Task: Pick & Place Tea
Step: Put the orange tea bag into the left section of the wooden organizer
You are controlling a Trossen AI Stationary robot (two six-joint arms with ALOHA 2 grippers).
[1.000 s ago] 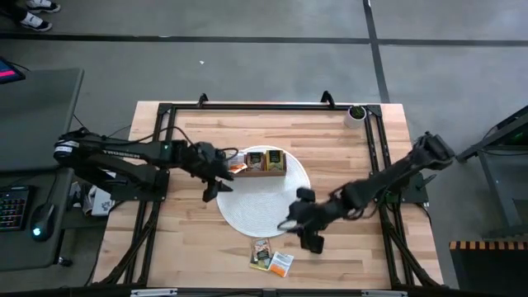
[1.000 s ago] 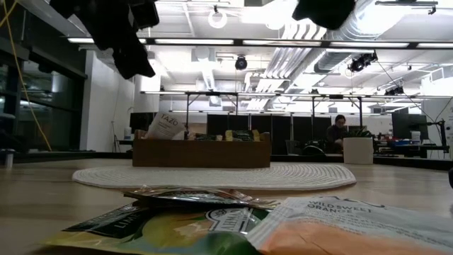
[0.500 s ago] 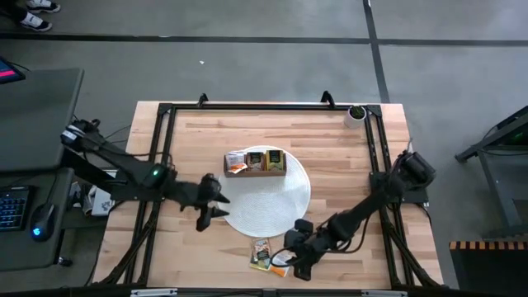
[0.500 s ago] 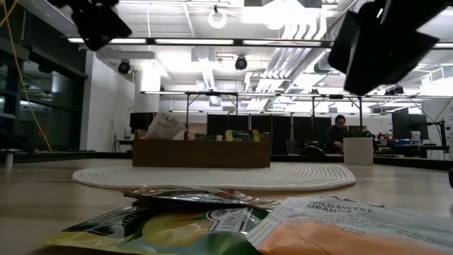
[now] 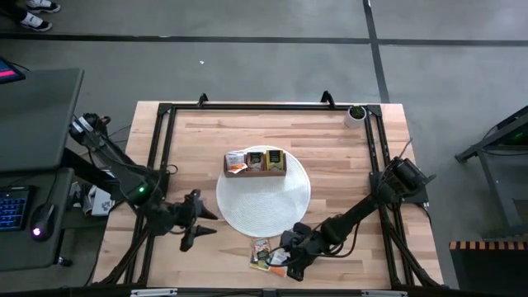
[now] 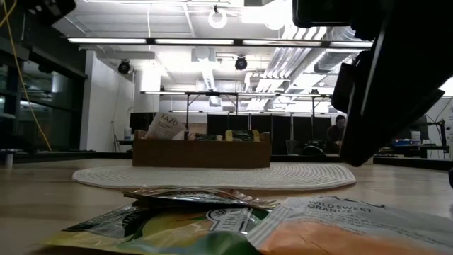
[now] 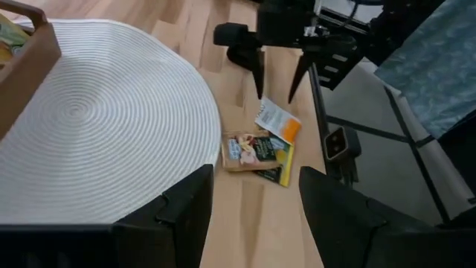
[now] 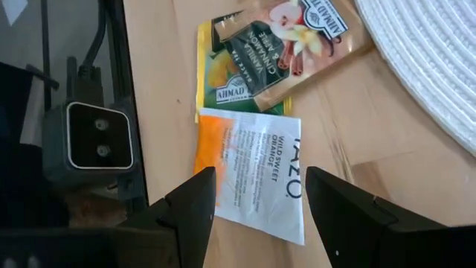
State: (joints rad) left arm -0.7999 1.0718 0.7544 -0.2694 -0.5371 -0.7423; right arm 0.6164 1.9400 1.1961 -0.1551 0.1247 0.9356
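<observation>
Near the lower middle of the high view, the right gripper (image 5: pixel 285 266) is poised with its jaws half open and empty, directly over three loose tea packets (image 5: pixel 271 256) lying on the desk (image 5: pixel 346 165) just below the round white mat (image 5: pixel 247 206). In the right wrist view the orange-and-white packet (image 8: pixel 253 177) is framed between the two fingers (image 8: pixel 190 208), with a green packet (image 8: pixel 238 78) and a brown one (image 8: pixel 312 30) overlapping beside it. More tea is already seen in the wooden box (image 5: pixel 256 162) at the upper edge of the mat.

The step in hand is judged to be the pickup of the orange-and-white packet. A clean grasp is best made by lowering the fingers astride its free edges, away from where it meets the green packet, so that only one is lifted. As the packet lies flat on the wood, one fingertip may need to be slid under an edge; too much downward pressure is likely to push it along the desk instead.

At the lower left of the high view, the left gripper (image 5: pixel 198 227) is held clear of the mat, open and empty.

The desk is of pale wooden planks inside a black frame, with a small cup (image 5: pixel 356 113) at its upper right corner. Grey floor is seen around it; in the low view a large hall with ceiling lights, further desks and a seated person (image 6: pixel 338 134) is visible.
</observation>
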